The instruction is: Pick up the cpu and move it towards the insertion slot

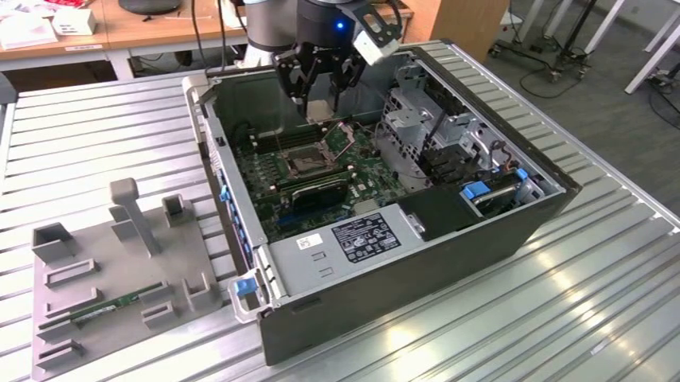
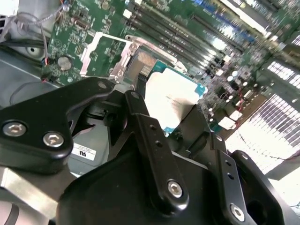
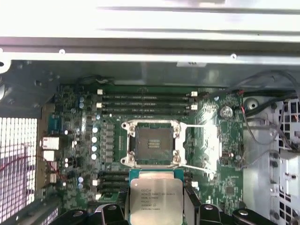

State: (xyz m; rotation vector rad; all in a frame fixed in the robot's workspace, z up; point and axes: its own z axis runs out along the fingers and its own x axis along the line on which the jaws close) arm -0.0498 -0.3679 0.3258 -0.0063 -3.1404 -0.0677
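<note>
We see the cpu (image 3: 155, 202) with a smooth, silvery metal top and a thin green board rim. The insertion slot (image 3: 153, 144) has a bright metal frame around a dark matt centre. The claw (image 2: 176, 126) is glossy black, studded with shiny steel screws. In the exterior view, the ribbed table (image 1: 85, 135) looks like brushed aluminium, and the holder tray (image 1: 107, 294) at lower left is matt grey plastic.

In the first wrist view the cpu (image 3: 155, 199) runs off the frame edge; black fingers (image 3: 191, 206) cover its sides.
</note>
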